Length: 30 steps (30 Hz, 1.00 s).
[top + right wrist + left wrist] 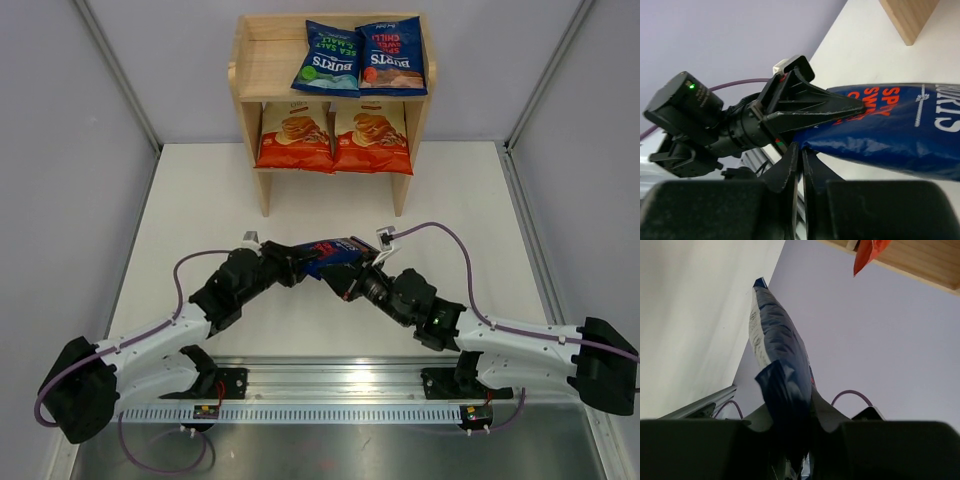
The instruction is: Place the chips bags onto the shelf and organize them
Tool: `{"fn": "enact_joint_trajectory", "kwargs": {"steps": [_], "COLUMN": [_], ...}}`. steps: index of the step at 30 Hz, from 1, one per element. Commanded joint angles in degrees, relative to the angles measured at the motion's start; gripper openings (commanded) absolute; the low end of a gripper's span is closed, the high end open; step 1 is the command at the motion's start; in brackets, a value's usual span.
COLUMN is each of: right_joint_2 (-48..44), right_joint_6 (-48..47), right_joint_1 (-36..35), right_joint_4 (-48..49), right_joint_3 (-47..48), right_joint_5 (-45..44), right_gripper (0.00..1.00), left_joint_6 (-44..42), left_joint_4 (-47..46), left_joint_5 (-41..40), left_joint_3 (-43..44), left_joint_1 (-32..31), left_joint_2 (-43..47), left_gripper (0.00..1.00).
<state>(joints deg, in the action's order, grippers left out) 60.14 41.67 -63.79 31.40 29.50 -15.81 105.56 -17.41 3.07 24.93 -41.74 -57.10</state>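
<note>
Off-white bench (200,200) enclosed by pale lilac-grey walls (60,120)
Plain wall panels stand on 3 sides, with slanting aluminium struts (118,72) at the 2 far corners. A slotted aluminium rail (340,385) and a brushed metal sheet (340,450) run along the near edge. The light is soft and even.

Robot lab / test cell. Evidence: 2 arms, L (155,348) & R (520,340), bolted to an alu rail (340,382) at the near edge of a plain white table (200,190). Exposed purple cables (852,391). Bare grey panel walls (60,100) w/ metal frame posts (117,75) on 3 sides. One small wood shelf (270,60) w/ chip bags (330,57) at the back, so a staged rig, not a shop.
</note>
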Motion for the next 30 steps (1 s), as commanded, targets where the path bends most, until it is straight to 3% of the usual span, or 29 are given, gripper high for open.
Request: {"fn": "enact_joint_trajectory", "kwargs": {"steps": [1, 3, 4, 7, 11, 14, 15, 18, 25, 30], "right_joint_2": [-4.41, -7.38, -8.54, -13.81, -19.35, -20.59, -20.59, -20.76, -16.38, -12.33], "right_joint_6": [-1.15, -0.02, 0.42, 2.89, 3.16, 1.58, 1.14, -1.06, -9.06, -8.36], "right_joint_1": [-0.28, -0.37, -0.37, -0.20, 1.20, 5.84, 7.52, 13.77, 22.64, 24.06], "right_joint_4": [-0.26, -3.69, -7.98, -20.35, -37.61, -47.99, -49.40, -50.91, -51.80, -46.80], "right_joint_3": [-0.40, -0.32, 0.03, 2.57, 8.46, 14.61, 16.10, 20.68, 31.04, 36.06], "right_joint_5": [0.88, 0.00, -0.96, -3.52, -3.09, 1.91, 7.50, 17.97, 37.84, 52.95], "right_gripper": [0.21, 0.38, 0.53, 0.76, 0.83, 0.88, 0.88, 0.91, 0.94, 0.94], "left_joint_6": [-5.96, -11.30, -13.17, -22.48, -35.92, -46.47, -50.32, -55.35, -56.87, -55.20], "left_joint_4": [-4.04, -1.76, -0.88, 0.88, -0.51, -5.85, -6.66, -11.06, -23.36, -28.20], "left_joint_5": [-2.19, -2.80, -2.81, -6.57, -7.64, -4.58, -3.70, 2.28, 21.06, 28.82], "left_joint_3": [1.43, 2.23, 3.01, 4.42, 5.31, 3.91, 3.64, 2.15, -0.14, 0.03], "left_joint_1": [1.13, 2.09, 2.62, 3.94, 4.65, 4.65, 4.73, 4.73, 4.73, 4.65], "left_joint_2": [1.90, 4.26, 5.24, 9.28, 14.99, 19.65, 20.70, 24.40, 28.45, 29.41], "left_gripper": [0.18, 0.17, 0.15, 0.14, 0.13, 0.14, 0.15, 0.15, 0.13, 0.13]}}
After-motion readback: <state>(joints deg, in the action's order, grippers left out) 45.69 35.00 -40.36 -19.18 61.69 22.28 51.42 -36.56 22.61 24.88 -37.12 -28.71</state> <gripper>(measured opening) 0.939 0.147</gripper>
